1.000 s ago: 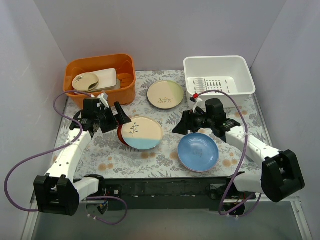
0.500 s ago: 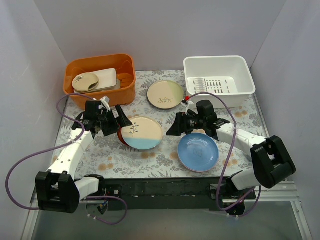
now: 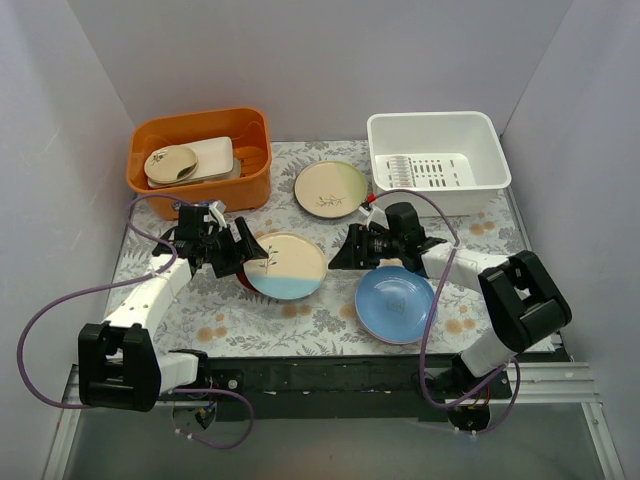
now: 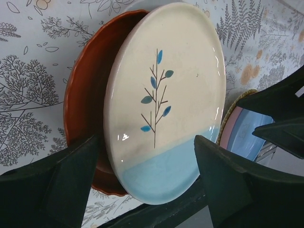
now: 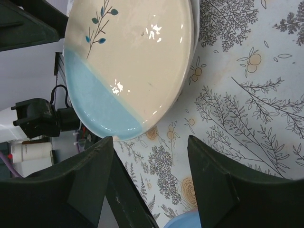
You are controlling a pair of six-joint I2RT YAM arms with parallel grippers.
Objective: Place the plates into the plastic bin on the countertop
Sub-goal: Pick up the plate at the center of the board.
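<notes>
Done so far: we are finding no plate inside the white bin (image 3: 433,117), which is sitting at the back right of the counter (image 3: 300,322). We are judging the task as barely begun.
Left to do: at least five plates are lying out on the counter, and all are waiting to go in.
Left hand (image 3: 240,248): it is hovering low at the left side of a two-plate stack. Its fingers are standing apart with the top plate's edge between them, and we cannot tell whether they are touching it.
Red plate (image 4: 83,109): it is lying flat left of centre, mostly covered.
Cream-and-blue plate (image 3: 287,265): it is resting on the red plate and overhanging it to the right.
Leaf plate (image 3: 331,188): it is lying alone at the back centre, just left of the bin.
Right hand (image 3: 342,250): it is pointing at the right rim of the cream-and-blue plate, fingers apart and gripping nothing.
Blue plate (image 3: 396,303): it is lying front right, near the right hand, with a pink plate (image 4: 229,118) peeking out beneath it.
Around: the orange tub (image 3: 200,118) at the back left is holding cream dishes (image 3: 205,158), which we are leaving alone.
In the way: both hands are crowding one plate from opposite sides, so we are expecting a risk of a knock. The bin's wall is also calling for a lift over it.
</notes>
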